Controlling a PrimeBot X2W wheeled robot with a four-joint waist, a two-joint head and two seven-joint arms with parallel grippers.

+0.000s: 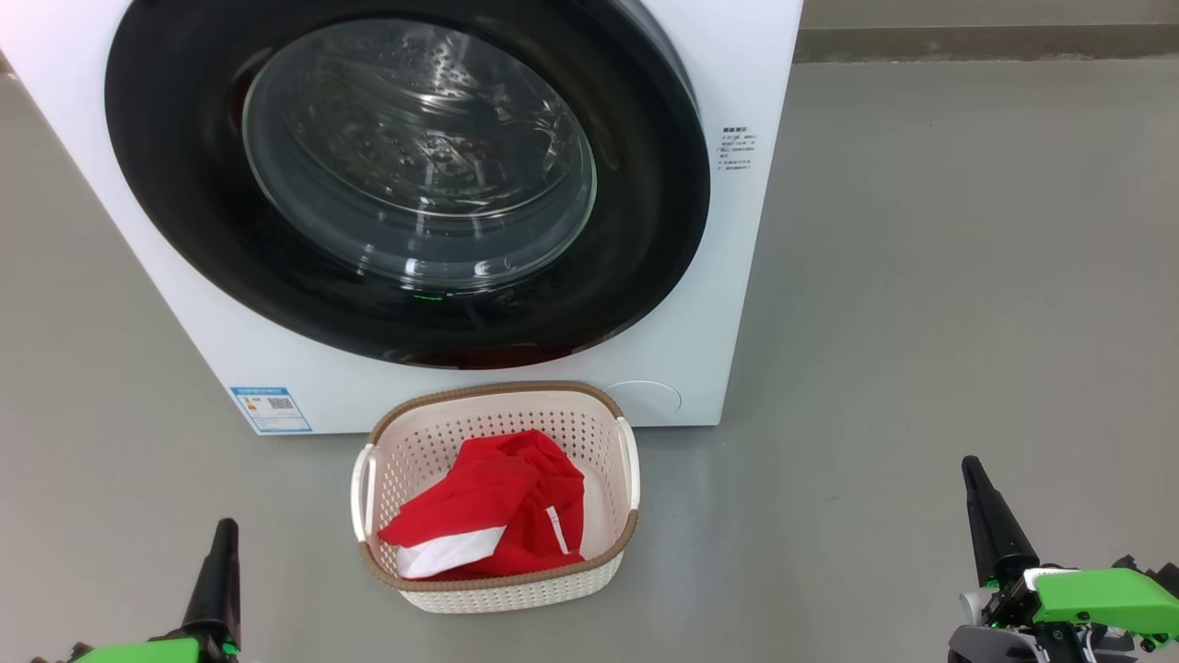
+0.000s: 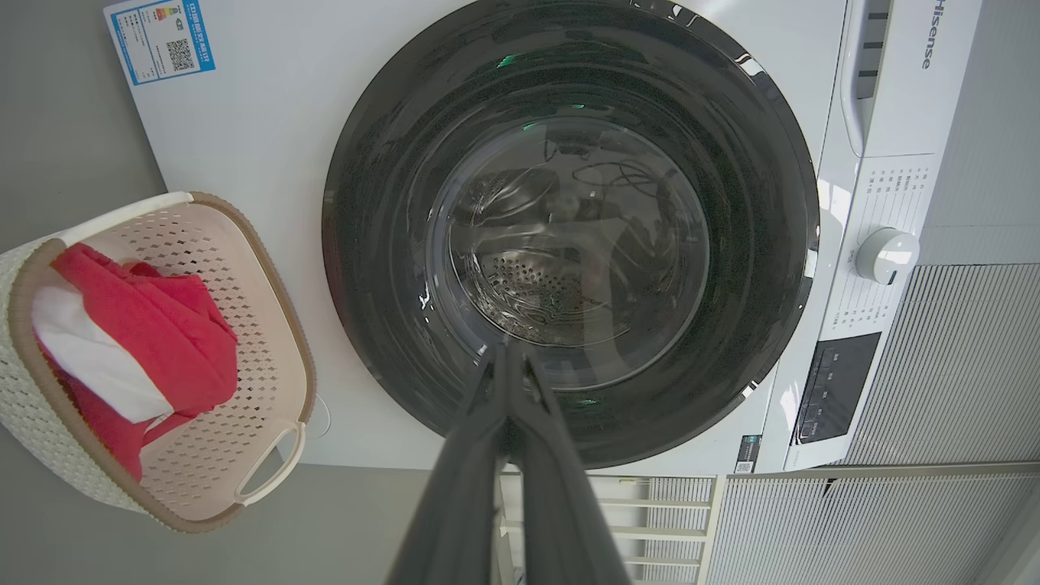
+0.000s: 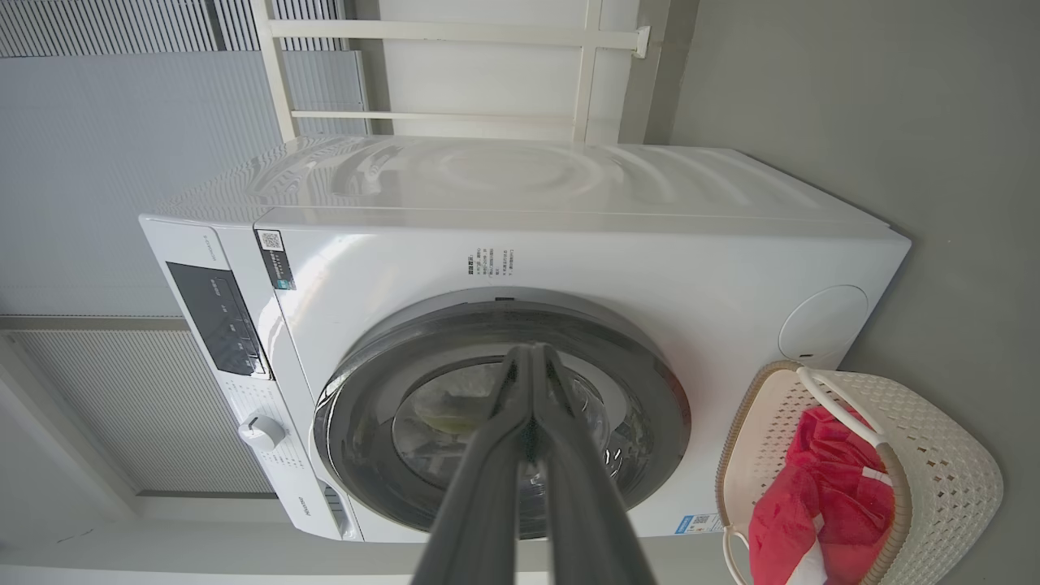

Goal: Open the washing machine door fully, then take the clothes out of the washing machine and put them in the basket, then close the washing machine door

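Observation:
The white washing machine (image 1: 737,304) stands in front of me with its round black door (image 1: 636,239) shut flat against the front; the steel drum shows through the glass. On the floor before it sits the cream basket (image 1: 612,516), holding the red and white clothes (image 1: 502,511). My left gripper (image 1: 224,529) is low at the left, shut and holding nothing, well back from the basket. My right gripper (image 1: 970,465) is low at the right, also shut with nothing in it. In the wrist views each pair of fingers (image 2: 520,439) (image 3: 532,439) lies pressed together, pointing at the door (image 2: 756,203) (image 3: 658,406).
Grey floor (image 1: 967,276) spreads wide to the right of the machine. A blue label sticker (image 1: 271,409) marks the washer's lower left corner. Corrugated wall panels (image 2: 975,357) and a white frame (image 3: 455,32) stand behind the machine.

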